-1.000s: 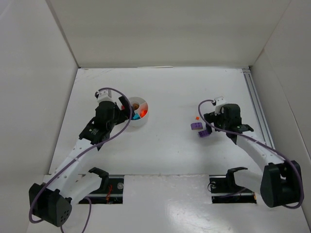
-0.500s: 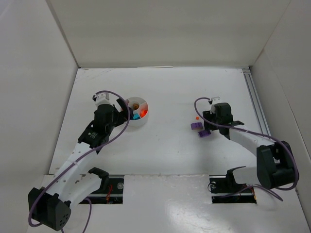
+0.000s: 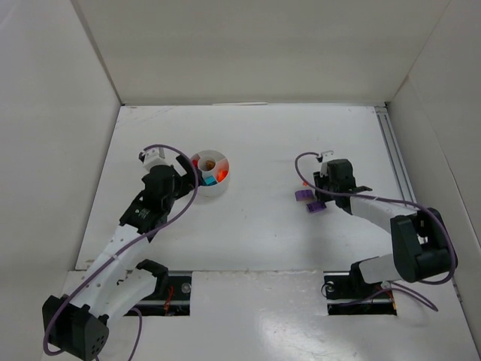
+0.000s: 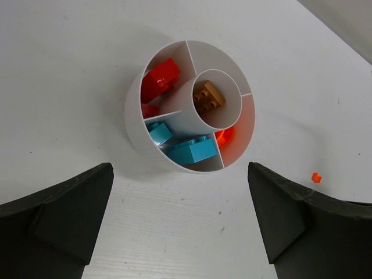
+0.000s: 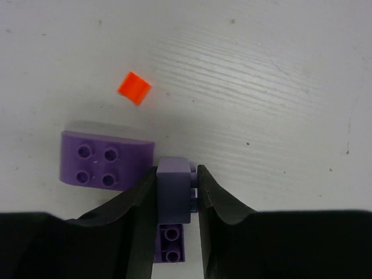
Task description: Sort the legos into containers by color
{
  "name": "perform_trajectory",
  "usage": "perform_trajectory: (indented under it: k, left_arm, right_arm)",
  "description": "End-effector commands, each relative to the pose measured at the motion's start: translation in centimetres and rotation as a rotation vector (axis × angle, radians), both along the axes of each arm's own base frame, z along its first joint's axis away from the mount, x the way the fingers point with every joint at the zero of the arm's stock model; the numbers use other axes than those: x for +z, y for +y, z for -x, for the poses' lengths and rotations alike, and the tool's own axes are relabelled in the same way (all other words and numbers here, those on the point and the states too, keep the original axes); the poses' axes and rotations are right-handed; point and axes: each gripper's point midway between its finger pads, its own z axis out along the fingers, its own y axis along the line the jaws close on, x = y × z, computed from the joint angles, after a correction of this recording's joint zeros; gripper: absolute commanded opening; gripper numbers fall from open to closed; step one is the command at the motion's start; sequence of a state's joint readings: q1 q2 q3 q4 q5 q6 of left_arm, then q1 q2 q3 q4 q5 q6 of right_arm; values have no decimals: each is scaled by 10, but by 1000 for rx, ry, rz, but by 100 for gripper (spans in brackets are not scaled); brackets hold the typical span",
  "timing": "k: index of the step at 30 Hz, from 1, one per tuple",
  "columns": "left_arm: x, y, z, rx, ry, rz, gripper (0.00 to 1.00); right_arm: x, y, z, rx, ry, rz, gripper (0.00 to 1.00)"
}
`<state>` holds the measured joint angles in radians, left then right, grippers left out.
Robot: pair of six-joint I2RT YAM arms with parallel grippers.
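Bright, even overhead light casts soft shadows on the white table (image 3: 263, 143); wrist views sharp, top view softer.

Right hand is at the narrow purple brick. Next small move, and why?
Probably lift straight up slightly. The right hand presses both sides of the narrow purple brick, and the wider purple brick lies close beside it, so sliding could drag that one.

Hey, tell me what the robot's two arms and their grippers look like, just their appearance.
Both arms have white link shells with black joint housings. A thin purple cable loops along each, the left arm and the right arm. The left gripper and right gripper have matte black, wedge-shaped fingers. No markings are legible.
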<state>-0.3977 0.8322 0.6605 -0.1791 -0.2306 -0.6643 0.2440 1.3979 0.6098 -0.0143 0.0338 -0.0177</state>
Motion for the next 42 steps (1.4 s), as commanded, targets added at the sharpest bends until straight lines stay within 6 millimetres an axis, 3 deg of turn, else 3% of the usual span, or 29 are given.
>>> perform_trajectory:
  k: [1,4,6,8,9,12,13,15,16,23,30,38,42]
  left_arm:
    - [4,8,-1,55,-18,3,100]
    - [1,9,-3,67,-9,3,100]
    - [0,8,-5,67,-8,2,100]
    - [-3,8,-5,67,2,-2,100]
    - [-3,7,-5,72,2,6,100]
    - [-15,8,-2,89,55,14,100]
    - [-18,10,-1,105,66,18,100]
    - [-26,16,5,163,107,38,100]
    - [-28,16,6,163,115,34,100]
    - [-23,20,16,180,97,75,100]
    - [-19,21,19,175,87,72,100]
    - [-22,24,21,177,95,51,100]
    - [-25,24,20,172,105,37,100]
  right_arm:
    - [64,41,-34,178,-231,-32,16]
    - [121,77,-51,386,-414,18,15]
    - [159,116,-60,567,-534,48,15]
    - [183,161,-57,749,-613,22,15]
    - [202,181,-68,803,-662,27,15]
    - [224,237,-62,961,-727,-23,14]
    - [235,257,-71,994,-760,-25,14]
    - [243,290,-66,1066,-789,-49,15]
    - [246,305,-77,1073,-802,-54,15]
    - [231,370,-96,1174,-774,-104,15]
    - [186,383,-114,1151,-667,-115,15]
    - [167,391,-105,1163,-614,-132,19]
    - [158,393,-99,1161,-588,-132,26]
